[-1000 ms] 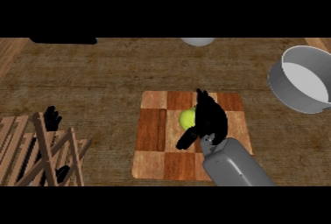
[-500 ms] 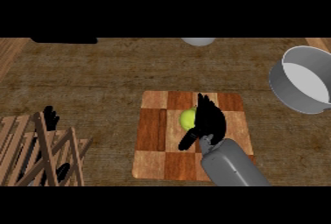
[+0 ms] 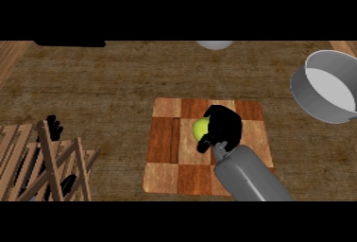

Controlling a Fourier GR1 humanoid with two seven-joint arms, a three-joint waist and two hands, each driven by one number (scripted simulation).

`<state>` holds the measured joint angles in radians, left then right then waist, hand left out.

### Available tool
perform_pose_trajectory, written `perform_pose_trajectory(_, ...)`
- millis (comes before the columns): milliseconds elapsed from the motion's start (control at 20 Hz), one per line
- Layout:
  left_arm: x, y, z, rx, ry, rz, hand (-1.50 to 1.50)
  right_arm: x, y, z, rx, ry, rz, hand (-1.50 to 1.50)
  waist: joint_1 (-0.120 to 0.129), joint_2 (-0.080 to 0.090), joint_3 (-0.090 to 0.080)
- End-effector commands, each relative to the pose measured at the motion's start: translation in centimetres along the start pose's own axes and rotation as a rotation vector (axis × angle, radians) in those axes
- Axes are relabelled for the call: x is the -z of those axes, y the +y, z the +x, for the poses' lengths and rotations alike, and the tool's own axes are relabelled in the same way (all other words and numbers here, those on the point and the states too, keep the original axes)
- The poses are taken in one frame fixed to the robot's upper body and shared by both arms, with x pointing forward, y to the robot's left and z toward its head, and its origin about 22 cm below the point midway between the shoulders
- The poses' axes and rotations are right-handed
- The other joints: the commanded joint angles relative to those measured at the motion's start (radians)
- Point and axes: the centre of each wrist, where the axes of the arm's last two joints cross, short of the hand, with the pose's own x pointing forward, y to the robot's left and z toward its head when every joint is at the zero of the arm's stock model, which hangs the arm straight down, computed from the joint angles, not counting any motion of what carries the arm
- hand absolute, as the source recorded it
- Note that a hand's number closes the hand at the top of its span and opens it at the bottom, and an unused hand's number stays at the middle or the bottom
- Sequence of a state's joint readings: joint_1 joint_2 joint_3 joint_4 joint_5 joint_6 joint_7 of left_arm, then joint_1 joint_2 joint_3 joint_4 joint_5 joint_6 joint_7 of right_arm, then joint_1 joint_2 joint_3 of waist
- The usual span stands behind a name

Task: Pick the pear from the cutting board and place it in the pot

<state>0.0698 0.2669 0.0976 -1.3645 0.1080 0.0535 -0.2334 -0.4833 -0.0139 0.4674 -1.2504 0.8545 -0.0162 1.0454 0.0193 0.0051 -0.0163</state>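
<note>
Grasp step: the right hand (image 3: 225, 125) is curled round the pear (image 3: 199, 127) on the cutting board (image 3: 164, 142). Next it must lift and carry it to the pot (image 3: 307, 101).

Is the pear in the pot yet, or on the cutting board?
On the cutting board. The pear sits near its middle with the right hand curled round it; the pot at the right shows no pear.
</note>
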Motion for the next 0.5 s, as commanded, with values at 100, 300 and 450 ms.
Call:
perform_pose_trajectory(100,1.8,-7.6,3.9,-0.149,-0.146,-0.094,0.0,0.7,0.6,0.1,-0.028,0.036,-0.066,1.5,-0.022,-0.006,0.017)
perform_pose_trajectory(300,1.7,-7.5,4.0,-0.151,-0.148,-0.09,0.0,-0.5,-0.2,-0.2,-0.107,-0.202,-0.019,1.5,-0.032,-0.012,0.018)
perform_pose_trajectory(450,1.9,-6.0,3.4,-0.139,-0.137,-0.087,0.0,-2.0,2.5,-2.3,-0.227,-0.492,0.093,1.5,-0.034,-0.011,0.02)
